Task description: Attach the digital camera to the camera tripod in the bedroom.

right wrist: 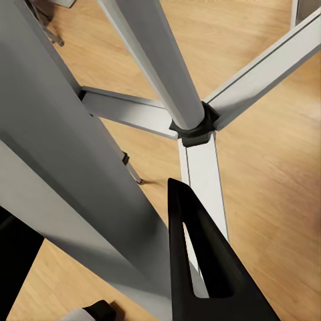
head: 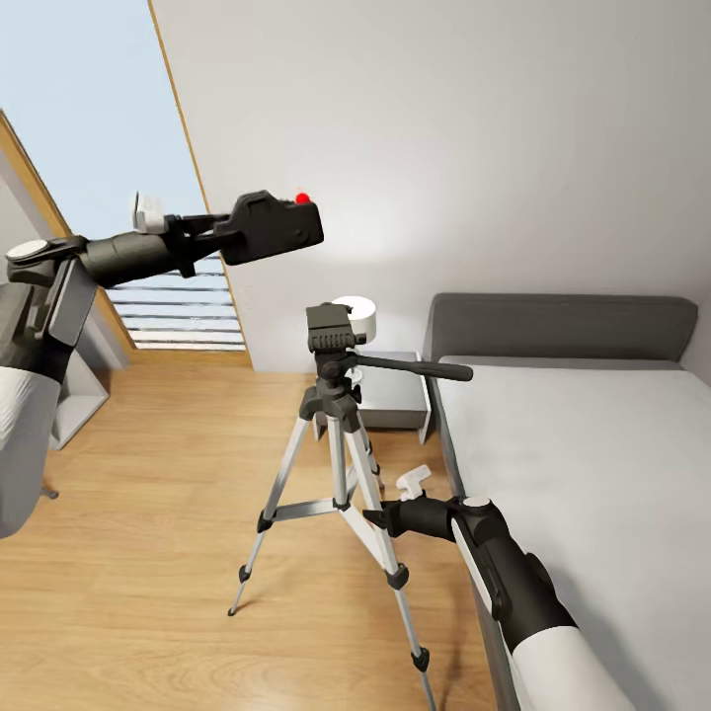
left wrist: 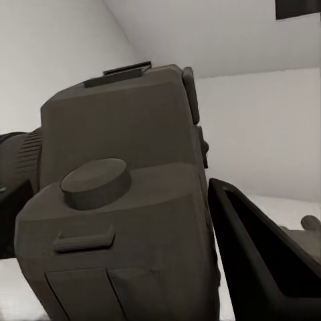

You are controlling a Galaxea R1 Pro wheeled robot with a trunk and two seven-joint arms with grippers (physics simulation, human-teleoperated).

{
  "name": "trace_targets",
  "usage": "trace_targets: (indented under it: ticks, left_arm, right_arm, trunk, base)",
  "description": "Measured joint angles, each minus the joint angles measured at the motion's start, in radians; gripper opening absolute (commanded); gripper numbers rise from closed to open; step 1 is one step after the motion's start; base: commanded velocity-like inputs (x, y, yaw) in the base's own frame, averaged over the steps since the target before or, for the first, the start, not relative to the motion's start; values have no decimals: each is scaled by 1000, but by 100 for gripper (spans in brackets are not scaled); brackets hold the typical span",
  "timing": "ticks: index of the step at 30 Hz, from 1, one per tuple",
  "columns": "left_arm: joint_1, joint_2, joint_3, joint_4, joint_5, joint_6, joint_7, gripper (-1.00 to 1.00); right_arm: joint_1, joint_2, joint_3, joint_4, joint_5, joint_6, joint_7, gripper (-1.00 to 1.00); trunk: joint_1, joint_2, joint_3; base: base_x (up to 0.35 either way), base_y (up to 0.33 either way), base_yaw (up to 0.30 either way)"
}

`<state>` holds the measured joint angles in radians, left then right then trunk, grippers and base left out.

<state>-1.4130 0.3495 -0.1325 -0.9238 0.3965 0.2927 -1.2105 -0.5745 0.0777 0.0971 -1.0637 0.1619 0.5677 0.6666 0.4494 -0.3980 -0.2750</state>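
Bedroom: white sloped wall, light wood floor point(head: 148, 513), grey bed point(head: 592, 454) with white mattress along the robot's right.

Camera tripod point(head: 341, 434): standing upright on the floor beside the bed, legs spread, pan head point(head: 331, 331) bare, handle pointing toward the bed.

Right tool point(head: 380, 516): at the tripod's near leg, mid-height. In the right wrist view one finger point(right wrist: 200, 267) lies along the leg's side; it looks closed on the leg to steady it, though the grip itself cannot be confirmed.

Digital camera point(head: 272, 229): held aloft, up and to the left of the pan head, well apart from it, red button on top.

Left tool point(head: 202, 237): clamped on the camera body, which fills the left wrist view point(left wrist: 120, 221).

Step in hand, as judged: carrying the camera to the mount. Next move calls for travel rightward and down, with the camera base squared over the head plate.
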Motion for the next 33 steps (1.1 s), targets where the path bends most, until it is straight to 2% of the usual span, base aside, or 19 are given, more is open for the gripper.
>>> trace_targets:
  ticks: [4, 6, 10, 14, 20, 30, 33]
  left_arm:
    - [0, -2, -3, 0, -44, -9, -1, -100]
    - [0, -5, -26, -10, -79, -11, -2, -100]
    - [0, -10, -78, -56, -109, -26, 1, -100]
    - [0, -31, -101, -92, -112, -57, 0, -100]
    - [0, -65, -106, -156, -108, -65, -2, -100]
    - [0, -65, -104, -195, -104, -61, -2, -100]
    - [0, -66, -104, -195, -90, -60, -2, -100]
  right_arm:
    - [0, 0, 0, 0, 0, 0, 0, -100]
    - [0, 0, 0, 0, 0, 0, 0, -100]
    - [0, 0, 0, 0, 0, 0, 0, -100]
    - [0, 0, 0, 0, 1, 0, 0, -100]
    - [0, 0, 0, -1, 2, 1, 0, -100]
    - [0, 0, 0, -2, 0, 2, 0, -100]
    - [0, -1, 0, -2, 1, 3, 0, -100]
  trunk:
    - [0, 0, 0]
    - [0, 0, 0]
    - [0, 0, 0]
    - [0, 0, 0]
    - [0, 0, 0]
    - [0, 0, 0]
    - [0, 0, 0]
  base:
    - [0, 0, 0]
    - [0, 0, 0]
    - [0, 0, 0]
    - [0, 0, 0]
    - [0, 0, 0]
    - [0, 0, 0]
    - [0, 0, 0]
